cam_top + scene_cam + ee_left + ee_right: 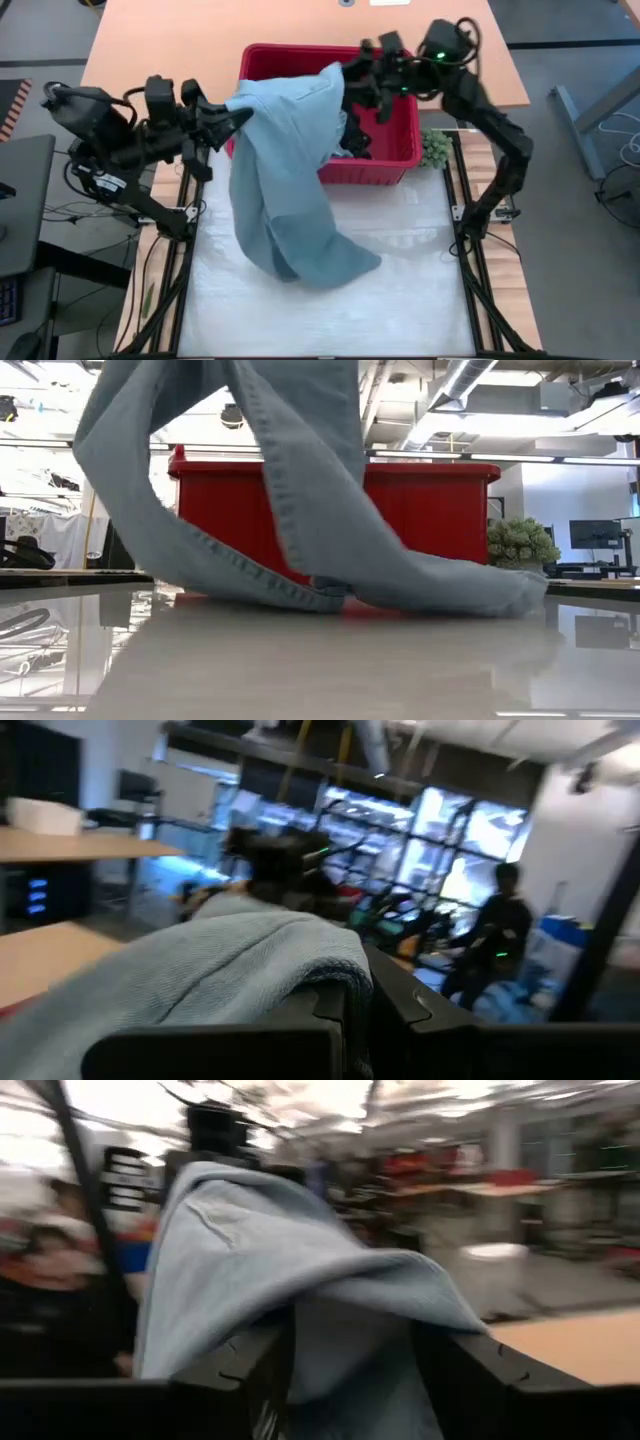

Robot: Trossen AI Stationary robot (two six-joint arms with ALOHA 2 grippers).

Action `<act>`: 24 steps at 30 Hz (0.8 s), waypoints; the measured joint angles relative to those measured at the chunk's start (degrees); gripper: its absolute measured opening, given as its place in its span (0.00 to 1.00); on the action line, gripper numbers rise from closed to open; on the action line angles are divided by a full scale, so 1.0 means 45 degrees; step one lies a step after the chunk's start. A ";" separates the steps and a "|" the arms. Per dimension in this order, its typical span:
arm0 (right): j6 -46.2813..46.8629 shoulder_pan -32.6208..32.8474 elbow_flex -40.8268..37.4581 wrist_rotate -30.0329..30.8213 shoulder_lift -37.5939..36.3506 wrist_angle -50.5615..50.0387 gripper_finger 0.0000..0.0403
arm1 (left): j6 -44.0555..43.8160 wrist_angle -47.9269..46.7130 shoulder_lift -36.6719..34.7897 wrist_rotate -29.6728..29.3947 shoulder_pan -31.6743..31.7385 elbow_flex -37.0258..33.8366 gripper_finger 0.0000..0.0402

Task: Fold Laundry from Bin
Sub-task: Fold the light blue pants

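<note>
A: Up it goes, the light blue-grey denim garment (pixel 285 170) is strung between both arms, its lower end pooled on the white table cover (pixel 400 290) in front of the red rectangular plastic bin (pixel 385 165).

B: Who has hold of what?

A: The left gripper (pixel 238 118) is pinched tight on one upper corner, beside the bin's left wall. The right gripper (pixel 352 72) is part open at the other corner, above the bin's back half. In both wrist views the cloth drapes right over the dark fingers (pixel 345 1005).

B: Anything crowding them?

A: Dark laundry (pixel 352 135) sits inside the bin, partly hidden by the hanging fabric. A small green fuzzy lump (pixel 434 148) rests just beside the bin's right wall. From the low view the garment curtains off part of the bin's front.

B: And beyond the table?

A: A person in dark clothes (pixel 495 935) stands well back in the room. No readable labels or writing anywhere.
</note>
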 joint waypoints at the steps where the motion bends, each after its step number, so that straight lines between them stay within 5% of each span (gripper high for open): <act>1: -0.0404 -0.0056 0.0008 0.0420 -0.0196 -0.0532 0.55 | 0.0006 -0.0041 -0.0074 -0.0149 0.0027 -0.0151 0.00; 6: -0.0203 -0.0528 0.0015 0.1106 -0.0925 -0.3009 0.54 | -0.0321 -0.0038 -0.1149 -0.0479 0.0687 -0.1934 0.00; 11: 0.0759 -0.0169 -0.1222 0.1339 -0.1460 -0.4291 0.54 | -0.1321 0.2338 -0.2977 0.0273 0.1418 -0.5516 0.00; 17: 0.3164 0.1199 -0.4947 0.2347 -0.2389 -0.1381 0.54 | -0.2363 0.5859 -0.4906 0.0952 0.1867 -0.9669 0.00; 24: 0.4577 0.1898 -0.7734 0.2578 -0.2560 0.2356 0.54 | -0.3206 0.8130 -0.6204 0.1021 0.1881 -1.2154 0.00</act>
